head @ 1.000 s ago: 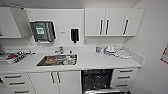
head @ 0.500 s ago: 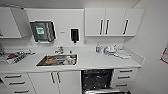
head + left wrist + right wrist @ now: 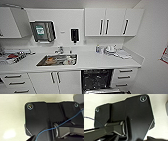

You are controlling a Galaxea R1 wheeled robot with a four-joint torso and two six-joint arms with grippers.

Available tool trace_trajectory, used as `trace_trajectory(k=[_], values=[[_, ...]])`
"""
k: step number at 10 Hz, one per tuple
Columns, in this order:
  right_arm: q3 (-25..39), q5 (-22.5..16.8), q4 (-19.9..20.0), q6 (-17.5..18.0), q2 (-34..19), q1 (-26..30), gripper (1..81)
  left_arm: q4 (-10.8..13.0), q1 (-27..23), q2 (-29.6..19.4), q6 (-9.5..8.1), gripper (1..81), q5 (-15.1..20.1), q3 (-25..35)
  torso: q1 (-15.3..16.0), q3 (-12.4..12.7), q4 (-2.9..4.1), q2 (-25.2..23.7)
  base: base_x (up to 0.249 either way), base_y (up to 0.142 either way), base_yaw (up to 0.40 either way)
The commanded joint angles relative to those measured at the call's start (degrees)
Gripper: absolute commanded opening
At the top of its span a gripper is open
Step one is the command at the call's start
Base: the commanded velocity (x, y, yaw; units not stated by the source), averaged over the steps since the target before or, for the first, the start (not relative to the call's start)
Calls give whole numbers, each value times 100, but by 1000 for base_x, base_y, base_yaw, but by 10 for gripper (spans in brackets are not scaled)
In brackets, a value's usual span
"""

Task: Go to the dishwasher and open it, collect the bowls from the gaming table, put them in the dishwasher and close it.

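Dishwasher (image 3: 97,80) open under counter (image 3: 100,62), sink (image 3: 57,60) apparently holding dishes

The sink (image 3: 57,60) and tap (image 3: 60,50) are bright, reflective metal, the countertop (image 3: 100,62) and cabinet doors (image 3: 113,22) smooth matt white with dark bar handles (image 3: 107,26), and the dishwasher (image 3: 97,79) interior is dark with wire racks.

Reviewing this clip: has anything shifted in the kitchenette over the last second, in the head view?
No visible change. The dishwasher stands open under the counter, its dark inside showing, as before. The sink with items in it and the things by the wall hold their places, and the framing is the same, so the robot seems not to have moved.
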Motion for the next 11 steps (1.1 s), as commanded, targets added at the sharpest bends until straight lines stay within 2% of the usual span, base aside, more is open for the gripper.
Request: trace_trajectory(k=[1, 9, 11], values=[[3, -285, -57, -29, 14, 249, 811, 57, -264, -30, 38, 811, 318, -12, -2, 0, 0, 0, 0, 0, 129], [21, -285, -57, -29, 49, 249, 811, 66, -246, -30, 47, 811, 283, -12, -2, 0, 0, 2, 0, 0, 334], [29, -285, -57, -29, 49, 275, 811, 284, -246, -13, 65, 811, 300, -12, -2, 0, 0, 2, 0, 0, 370]])
